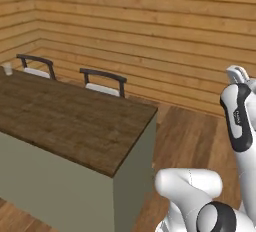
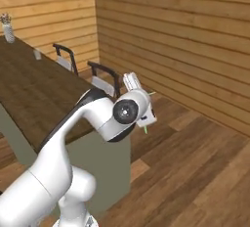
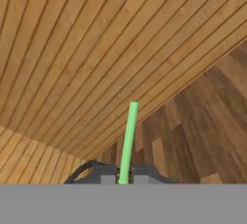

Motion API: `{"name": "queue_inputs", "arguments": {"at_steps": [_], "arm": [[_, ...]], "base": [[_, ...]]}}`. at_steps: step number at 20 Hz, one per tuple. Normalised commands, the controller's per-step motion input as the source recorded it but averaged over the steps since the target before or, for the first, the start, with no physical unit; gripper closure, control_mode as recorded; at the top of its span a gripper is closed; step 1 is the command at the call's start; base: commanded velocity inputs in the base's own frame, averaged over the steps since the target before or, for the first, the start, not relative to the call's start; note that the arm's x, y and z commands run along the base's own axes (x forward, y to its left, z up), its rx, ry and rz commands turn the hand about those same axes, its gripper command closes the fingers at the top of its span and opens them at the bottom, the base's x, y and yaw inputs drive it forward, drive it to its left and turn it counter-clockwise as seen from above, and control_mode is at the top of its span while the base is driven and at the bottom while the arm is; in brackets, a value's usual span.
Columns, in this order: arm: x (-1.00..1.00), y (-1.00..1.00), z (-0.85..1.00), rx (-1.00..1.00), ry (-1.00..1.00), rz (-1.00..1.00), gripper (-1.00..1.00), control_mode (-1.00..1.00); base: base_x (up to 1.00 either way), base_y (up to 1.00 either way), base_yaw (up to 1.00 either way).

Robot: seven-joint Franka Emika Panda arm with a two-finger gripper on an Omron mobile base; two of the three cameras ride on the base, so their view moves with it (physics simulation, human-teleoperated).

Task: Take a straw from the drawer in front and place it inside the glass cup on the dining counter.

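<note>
Gripper: the gripper (image 3: 123, 178) is clamped on the straw (image 3: 128, 141), fingers pinched against its lower end, so the green stick juts out to the side of the hand.
Straw axis: it runs across the gripper's own line, pointing at the plank wall and floor rather than down; in the right base view only short green bits (image 2: 145, 129) peek out beside the wrist.
Glass cup: the glass cup (image 2: 37, 54) stands on the dining counter (image 2: 34, 94), well along the slab toward the far end, beside the farther stool; the left base view catches it at the far left edge (image 1: 7, 69).
Direction: the cup lies well apart from the hand, off to the arm's left and farther along the counter, while the hand hangs past the counter's near end, over the floor.
Next move, my call: swing or drive left along the counter, then tip the straw upright above the cup mouth.
Risk: a narrow rim, and a long stick that could clip it.
</note>
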Motion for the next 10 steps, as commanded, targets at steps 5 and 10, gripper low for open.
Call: {"name": "queue_inputs", "arguments": {"at_steps": [5,10], "arm": [[0.0,0.0,0.0,0.0,0.0,0.0,1.0,1.0],[0.0,0.0,0.0,0.0,0.0,0.0,1.0,1.0]], "base": [[0.19,-0.96,0.1],[0.69,-0.88,0.27]]}}
